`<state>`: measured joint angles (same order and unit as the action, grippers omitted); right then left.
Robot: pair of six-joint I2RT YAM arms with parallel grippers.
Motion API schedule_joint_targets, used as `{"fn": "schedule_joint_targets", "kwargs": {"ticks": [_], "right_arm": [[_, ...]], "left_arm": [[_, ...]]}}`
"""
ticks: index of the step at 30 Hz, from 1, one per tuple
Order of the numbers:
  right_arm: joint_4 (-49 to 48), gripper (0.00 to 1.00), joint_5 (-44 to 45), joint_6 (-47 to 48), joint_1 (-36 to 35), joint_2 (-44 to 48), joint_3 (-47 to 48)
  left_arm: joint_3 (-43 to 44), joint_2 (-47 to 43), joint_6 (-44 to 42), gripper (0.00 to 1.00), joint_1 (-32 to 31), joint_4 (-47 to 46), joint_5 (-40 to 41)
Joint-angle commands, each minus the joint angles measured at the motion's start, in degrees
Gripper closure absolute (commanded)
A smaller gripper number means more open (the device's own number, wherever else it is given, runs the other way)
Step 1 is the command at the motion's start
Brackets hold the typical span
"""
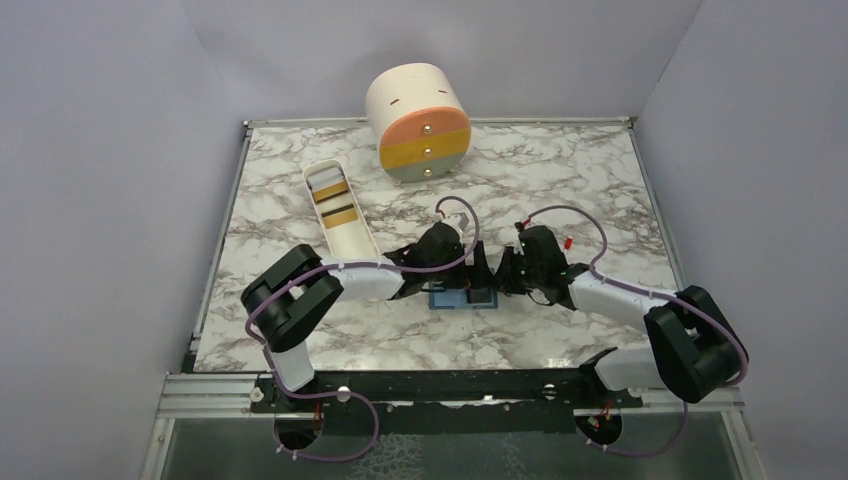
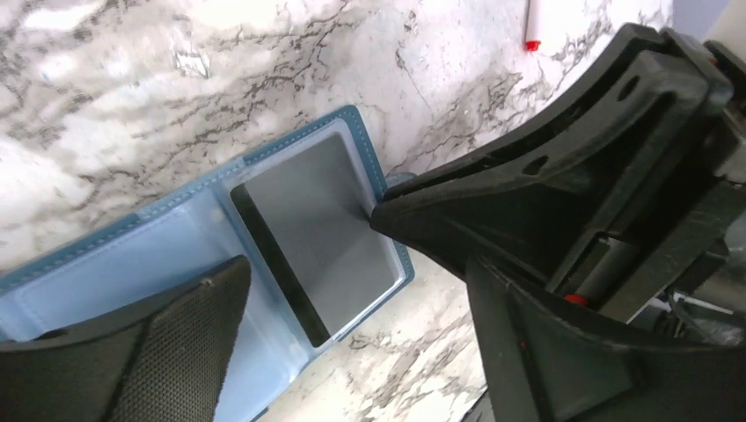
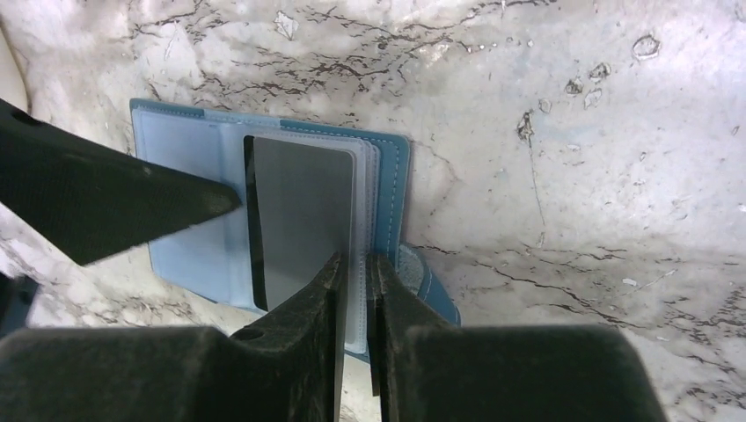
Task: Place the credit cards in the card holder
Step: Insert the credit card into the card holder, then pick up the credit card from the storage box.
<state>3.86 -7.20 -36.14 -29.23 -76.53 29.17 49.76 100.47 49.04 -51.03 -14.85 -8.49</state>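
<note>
Blue folding card holder (image 3: 394,193) lies open on marble table (image 3: 572,176); my right jaws, slightly open, are at the holder's edge by grey dark-striped card (image 3: 303,220), left jaws spread apart.

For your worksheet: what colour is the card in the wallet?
Grey card with dark stripe; right wrist view.

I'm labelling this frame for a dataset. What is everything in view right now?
card holder: one, blue, open flat at table centre
grey card: one, grey with dark stripe, at the holder's right page
gold cards: two visible, gold, in the tray
tray: one, white, far-left of the holder
drawer cylinder: one, cream, at the far edge
table: one, marble
left gripper: black, open, over the holder
right gripper: black, nearly closed at the card's right edge
</note>
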Motion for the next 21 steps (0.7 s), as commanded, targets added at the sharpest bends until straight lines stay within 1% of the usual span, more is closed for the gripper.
{"fn": "schedule_joint_targets", "kwargs": {"ticks": [1, 6, 11, 13, 15, 17, 18, 19, 21], "right_arm": [[-0.3, 0.83, 2.2, 2.4, -0.4, 1.2, 1.9], [5.3, 0.73, 4.4, 3.4, -0.4, 6.2, 3.3], [8.5, 0.66, 3.5, 3.8, -0.3, 10.9, 3.5], [9.0, 0.64, 3.0, 4.1, -0.4, 12.5, 3.4], [9.5, 0.61, 1.4, 4.4, -0.4, 13.7, 3.1], [9.8, 0.58, -0.3, 4.5, -0.4, 15.2, 2.9], [9.8, 0.56, -1.0, 4.6, -0.4, 16.0, 2.7], [9.6, 0.52, -1.8, 4.6, -0.4, 16.7, 2.5], [9.5, 0.49, -3.2, 4.7, -0.4, 18.0, 2.2]], "left_arm": [[3.0, -4.1, -6.6, 0.01, 1.2, 8.9, 4.1], [6.8, -8.2, -11.6, 0.01, 1.8, 16.0, 8.0], [14.5, -11.1, -19.9, 0.01, 3.0, 28.3, 13.4], [16.1, -12.3, -23.3, 0.01, 4.5, 31.8, 15.7], [14.9, -14.2, -26.7, 0.01, 6.6, 32.1, 16.8], [13.3, -16.0, -32.5, 0.01, 8.3, 31.5, 17.7], [12.7, -17.1, -35.7, 0.01, 8.7, 31.5, 18.9], [12.1, -18.1, -38.6, 0.01, 9.1, 31.5, 20.5], [11.8, -20.1, -41.9, 0.01, 10.7, 32.3, 23.3]]}}
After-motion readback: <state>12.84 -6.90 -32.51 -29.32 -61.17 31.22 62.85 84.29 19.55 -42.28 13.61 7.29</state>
